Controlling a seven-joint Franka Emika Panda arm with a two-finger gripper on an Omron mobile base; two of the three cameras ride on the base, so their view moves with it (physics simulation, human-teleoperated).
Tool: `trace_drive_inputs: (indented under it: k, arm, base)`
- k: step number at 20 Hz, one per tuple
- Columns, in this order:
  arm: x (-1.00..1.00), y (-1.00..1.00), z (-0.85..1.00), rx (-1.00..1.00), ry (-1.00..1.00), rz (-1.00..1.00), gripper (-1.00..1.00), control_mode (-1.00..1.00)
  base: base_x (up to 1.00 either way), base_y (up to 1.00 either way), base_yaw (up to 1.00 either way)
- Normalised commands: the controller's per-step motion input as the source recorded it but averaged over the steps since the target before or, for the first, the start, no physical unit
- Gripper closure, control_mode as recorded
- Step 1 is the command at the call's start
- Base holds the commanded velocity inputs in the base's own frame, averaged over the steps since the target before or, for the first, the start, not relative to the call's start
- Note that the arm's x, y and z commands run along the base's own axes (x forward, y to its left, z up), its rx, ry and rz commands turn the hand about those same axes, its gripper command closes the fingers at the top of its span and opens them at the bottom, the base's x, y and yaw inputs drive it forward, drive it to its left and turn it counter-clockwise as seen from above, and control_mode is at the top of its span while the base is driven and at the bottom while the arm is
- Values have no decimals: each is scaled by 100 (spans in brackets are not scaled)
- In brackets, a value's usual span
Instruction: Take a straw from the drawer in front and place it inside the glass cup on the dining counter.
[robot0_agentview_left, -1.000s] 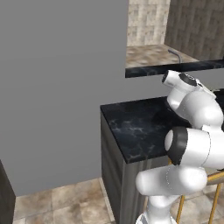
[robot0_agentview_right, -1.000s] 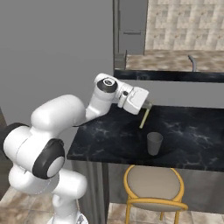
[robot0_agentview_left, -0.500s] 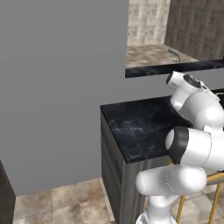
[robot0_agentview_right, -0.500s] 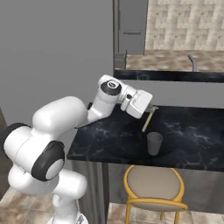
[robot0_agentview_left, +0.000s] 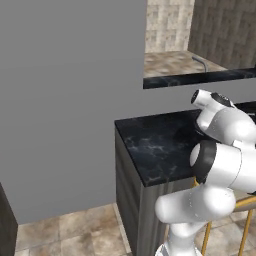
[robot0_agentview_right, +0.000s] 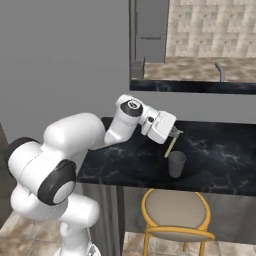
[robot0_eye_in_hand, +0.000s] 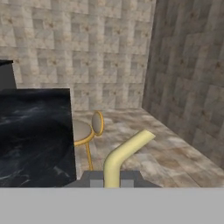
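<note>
- The straw (robot0_eye_in_hand: 124, 154) was a pale yellow tube with a bend near one end; seen from the hand view it rose straight from between the finger tips, then kinked toward 2 o'clock.
- In the right base view the straw (robot0_agentview_right: 170, 147) hung as a thin tan stick, its long axis steeply tilted, with the lower end pointing down toward 7 o'clock.
- The gripper (robot0_agentview_right: 173, 134) was clamped together on the straw's upper part, held out over the dining counter (robot0_agentview_right: 220, 150).
- The glass cup (robot0_agentview_right: 176, 164) stood upright on the black marbled slab, a grey tumbler with an open mouth.
- The straw's lower tip sat just left of the cup's rim at about 9 o'clock from it; whether it touched the rim could not be told.
</note>
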Motion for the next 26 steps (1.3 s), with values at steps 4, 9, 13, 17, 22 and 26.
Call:
trace_drive_inputs:
  k: [4, 9, 13, 17, 22, 26]
  arm:
    - [1, -17, -24, 0, 0, 0, 100, -100]
    - [12, -12, -6, 0, 0, 0, 100, -100]
    - [19, -5, -2, 0, -3, 0, 100, -100]
    - [11, -1, -9, 0, -3, 0, 100, -100]
    - [0, 0, -18, 0, -3, 0, 100, -100]
    - [0, 0, 0, 0, -8, 0, 100, -100]
  base:
    - [0, 0, 0]
    - [0, 0, 0]
    - [0, 0, 0]
    - [0, 0, 0]
    - [0, 0, 0]
    - [0, 0, 0]
